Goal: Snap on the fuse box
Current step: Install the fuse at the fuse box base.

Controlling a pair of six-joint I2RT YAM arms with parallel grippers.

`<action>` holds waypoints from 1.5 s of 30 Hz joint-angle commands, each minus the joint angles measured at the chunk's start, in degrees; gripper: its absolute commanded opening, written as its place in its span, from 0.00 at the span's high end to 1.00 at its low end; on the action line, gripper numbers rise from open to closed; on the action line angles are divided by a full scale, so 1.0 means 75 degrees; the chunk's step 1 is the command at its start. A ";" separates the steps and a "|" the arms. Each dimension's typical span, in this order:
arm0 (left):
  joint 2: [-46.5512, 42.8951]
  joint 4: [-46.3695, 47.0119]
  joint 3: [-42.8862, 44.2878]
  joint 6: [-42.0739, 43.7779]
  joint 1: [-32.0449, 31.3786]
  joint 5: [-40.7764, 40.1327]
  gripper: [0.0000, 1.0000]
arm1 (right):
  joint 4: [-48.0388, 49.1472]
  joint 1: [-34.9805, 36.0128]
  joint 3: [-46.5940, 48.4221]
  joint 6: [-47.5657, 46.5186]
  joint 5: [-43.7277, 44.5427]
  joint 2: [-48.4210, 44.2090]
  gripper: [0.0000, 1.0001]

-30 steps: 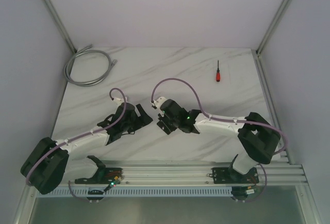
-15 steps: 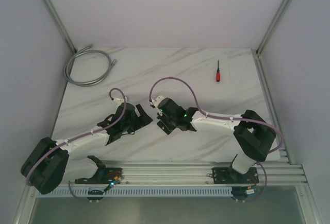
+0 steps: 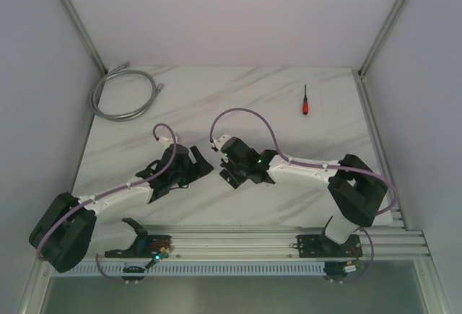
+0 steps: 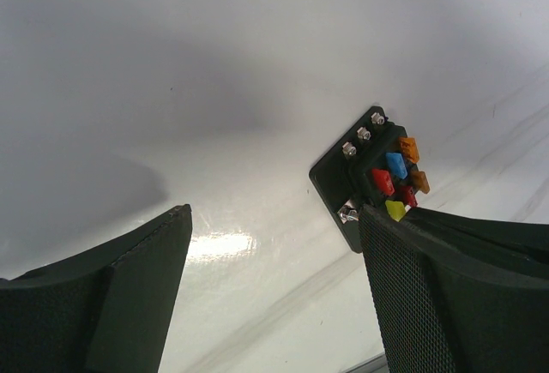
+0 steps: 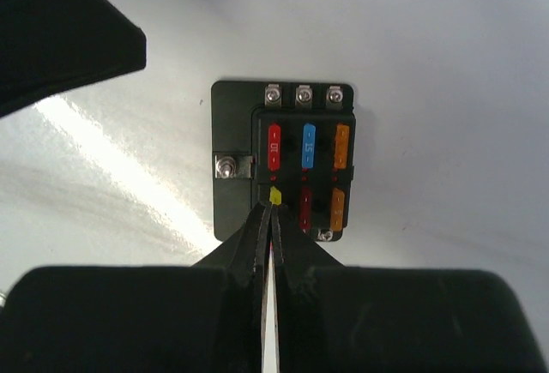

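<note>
The fuse box (image 5: 232,133) is a flat black block lying on the white marble table, with red, blue and orange fuses seated in its slots. It also shows in the left wrist view (image 4: 330,176) and, mostly hidden under the right wrist, in the top view (image 3: 228,177). My right gripper (image 5: 274,206) is shut, its tips pinched on a yellow fuse (image 5: 274,194) at the lower left slot. My left gripper (image 4: 274,214) is open and empty just left of the box, low over the table.
A red-handled screwdriver (image 3: 305,102) lies at the back right. A coiled grey cable (image 3: 123,94) lies at the back left corner. An aluminium rail (image 3: 238,240) runs along the near edge. Frame posts stand at both sides.
The right arm has shifted slightly to the left over the fuse box, then held still. The left arm has not moved.
</note>
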 commanded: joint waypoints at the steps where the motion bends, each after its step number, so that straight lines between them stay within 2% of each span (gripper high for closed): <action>1: -0.0042 -0.0113 -0.0070 0.0093 0.0032 -0.0089 0.13 | -0.0910 0.0037 0.0210 0.0136 -0.0397 -0.0168 0.92; 10: -0.0146 -0.0124 -0.0122 0.0101 0.0042 -0.0085 0.13 | -0.1539 -0.0015 0.0960 0.0142 0.0001 -0.0232 0.88; 29: -0.0817 -0.0376 -0.0480 0.0139 0.0566 -0.0099 0.11 | -0.2081 -0.0264 0.1709 0.0203 -0.0459 0.0672 0.86; 45: -0.0811 -0.0372 -0.0504 0.0140 0.0594 -0.0099 0.04 | -0.2282 -0.0278 0.1895 0.0246 -0.0525 0.1110 0.87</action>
